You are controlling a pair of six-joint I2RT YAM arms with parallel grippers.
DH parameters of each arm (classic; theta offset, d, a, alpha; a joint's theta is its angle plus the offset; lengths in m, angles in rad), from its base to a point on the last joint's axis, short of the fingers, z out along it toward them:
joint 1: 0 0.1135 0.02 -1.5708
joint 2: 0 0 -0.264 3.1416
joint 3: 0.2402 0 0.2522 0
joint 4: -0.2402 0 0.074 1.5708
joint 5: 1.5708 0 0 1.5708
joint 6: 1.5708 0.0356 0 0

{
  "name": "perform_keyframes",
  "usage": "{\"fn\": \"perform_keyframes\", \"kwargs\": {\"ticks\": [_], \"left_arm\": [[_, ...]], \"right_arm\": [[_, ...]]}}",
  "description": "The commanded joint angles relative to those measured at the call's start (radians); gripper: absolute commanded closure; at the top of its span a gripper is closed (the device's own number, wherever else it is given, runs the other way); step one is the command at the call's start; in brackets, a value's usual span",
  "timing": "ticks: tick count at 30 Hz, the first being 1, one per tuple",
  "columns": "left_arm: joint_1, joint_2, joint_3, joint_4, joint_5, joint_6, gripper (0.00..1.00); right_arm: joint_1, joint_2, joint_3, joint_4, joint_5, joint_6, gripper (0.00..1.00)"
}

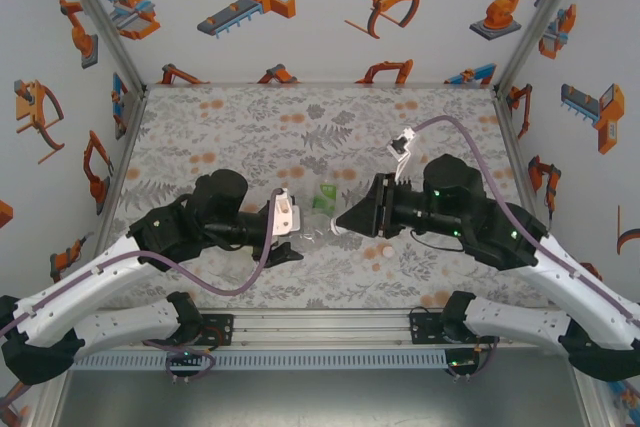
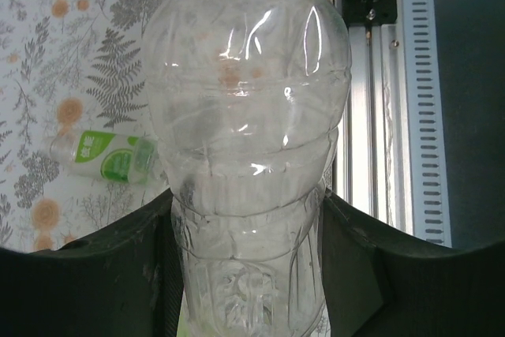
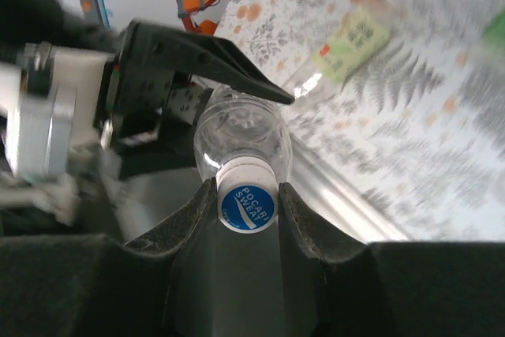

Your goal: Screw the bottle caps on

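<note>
- Top external view: the left gripper (image 1: 296,238) sits left of the table's (image 1: 220,127) middle.
- Its jaws are clamped on a clear bottle (image 2: 248,116), pressing both sides of the lower body. The neck points right.
- A green-labelled bottle (image 1: 323,197) lies on the table just beyond the held one, between the two grippers.
- A blue-and-white cap (image 3: 247,204) sits at the clear bottle's mouth.
- The right gripper (image 1: 346,222), right of middle, is closed tight on that cap.

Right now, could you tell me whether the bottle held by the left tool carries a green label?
No, the bottle in the left tool is clear and unlabelled.
</note>
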Motion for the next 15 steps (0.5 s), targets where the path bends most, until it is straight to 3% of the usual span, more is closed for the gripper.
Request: {"fn": "perform_keyframes", "kwargs": {"ticks": [1,4,7,12,15], "left_arm": [[-0.007,-0.013,0.002,0.034,0.002,0.029,1.00],[-0.006,-0.009,0.004,0.036,-0.005,0.033,1.00],[-0.007,-0.006,0.005,0.036,0.001,0.034,1.00],[-0.007,-0.011,0.003,0.031,0.014,0.030,1.00],[-0.006,-0.018,0.002,0.028,0.010,0.030,1.00]], "right_arm": [[-0.006,0.012,-0.038,-0.137,0.087,0.515,0.94],[-0.006,-0.005,-0.078,-0.053,0.083,0.578,0.92],[-0.005,-0.008,-0.033,-0.072,0.135,0.524,0.86],[-0.008,-0.020,0.033,-0.075,0.179,0.284,0.55],[-0.007,-0.041,0.081,-0.071,0.205,0.081,0.45]]}}
